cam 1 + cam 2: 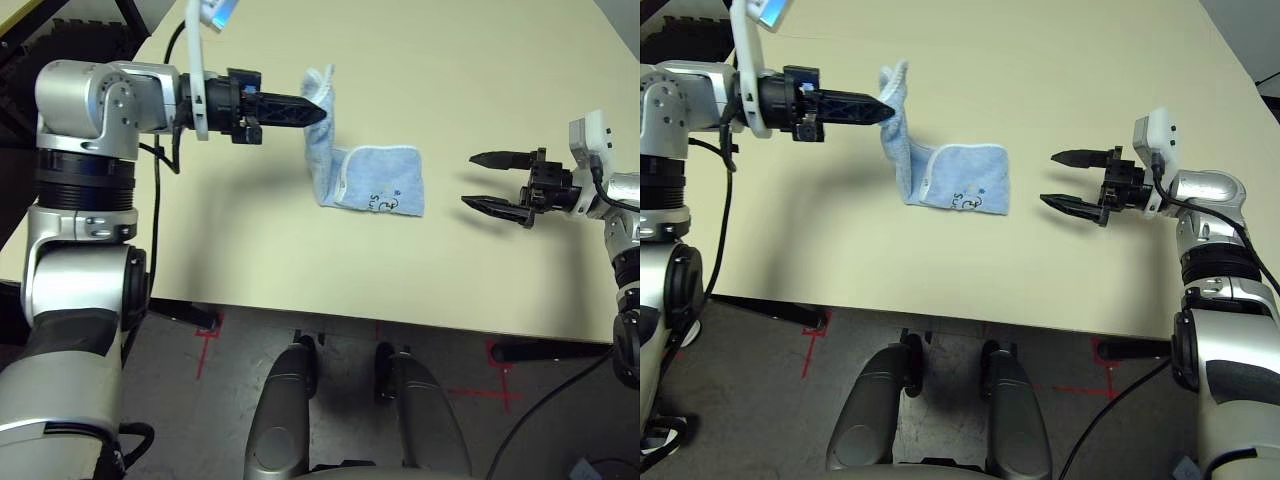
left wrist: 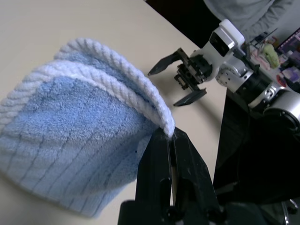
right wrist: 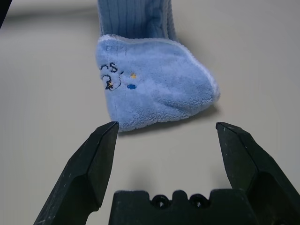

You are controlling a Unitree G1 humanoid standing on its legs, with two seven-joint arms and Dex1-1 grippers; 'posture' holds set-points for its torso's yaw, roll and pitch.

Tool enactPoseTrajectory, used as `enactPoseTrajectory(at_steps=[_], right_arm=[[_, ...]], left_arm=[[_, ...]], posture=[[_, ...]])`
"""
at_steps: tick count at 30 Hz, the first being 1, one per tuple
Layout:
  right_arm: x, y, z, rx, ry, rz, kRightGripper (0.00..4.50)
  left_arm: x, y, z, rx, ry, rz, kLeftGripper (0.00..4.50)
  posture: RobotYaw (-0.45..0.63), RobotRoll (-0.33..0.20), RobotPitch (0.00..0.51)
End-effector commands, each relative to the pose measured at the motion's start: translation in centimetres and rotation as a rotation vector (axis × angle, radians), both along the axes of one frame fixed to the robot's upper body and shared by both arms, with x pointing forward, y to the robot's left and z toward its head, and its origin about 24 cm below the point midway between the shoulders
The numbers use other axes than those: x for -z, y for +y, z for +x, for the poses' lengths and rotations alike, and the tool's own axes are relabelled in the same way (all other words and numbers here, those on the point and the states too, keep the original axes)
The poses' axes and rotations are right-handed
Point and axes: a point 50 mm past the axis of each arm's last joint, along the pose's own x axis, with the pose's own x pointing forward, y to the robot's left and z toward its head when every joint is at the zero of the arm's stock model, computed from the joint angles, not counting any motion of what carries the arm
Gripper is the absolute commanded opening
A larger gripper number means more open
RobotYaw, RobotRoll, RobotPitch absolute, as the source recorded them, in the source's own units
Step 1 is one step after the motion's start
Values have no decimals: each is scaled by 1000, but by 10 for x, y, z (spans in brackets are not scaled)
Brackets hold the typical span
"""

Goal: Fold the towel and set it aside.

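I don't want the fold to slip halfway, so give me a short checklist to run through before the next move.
1. Left gripper shut on the towel edge: ok, corner pinched between closed fingers.
2. Lifted part clear of the table: ok, it hangs from the gripper.
3. Rest of the towel lying on the table: ok, the logo corner lies flat.
4. Right gripper open and apart from the towel: ok, a gap of bare table shows.
5. Edges lined up for the fold: cannot tell, the raised part is bunched.
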Motion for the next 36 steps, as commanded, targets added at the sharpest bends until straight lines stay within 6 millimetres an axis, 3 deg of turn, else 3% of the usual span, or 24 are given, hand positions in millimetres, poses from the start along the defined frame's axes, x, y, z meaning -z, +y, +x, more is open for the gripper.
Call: enactPoseTrajectory(at_steps=[1,7,12,25,36], right_arm=[[3,-3,-3,9,6,9,4500],[4,-3,-3,14,4,15,4500],[4,-5,-2,49,15,115,4500],[7,-3,-3,46,26,107,4500],[7,-3,-4,44,20,96,4500]], left_arm=[[1,-13,2,23,-4,14,22],[12,-39,4,89,29,30,22],[19,-52,4,125,48,43,22],[32,-82,10,160,81,66,22],[68,-94,20,107,135,128,22]], posture=[[121,0,203],[117,0,207],[112,0,207],[108,0,209],[99,0,209]])
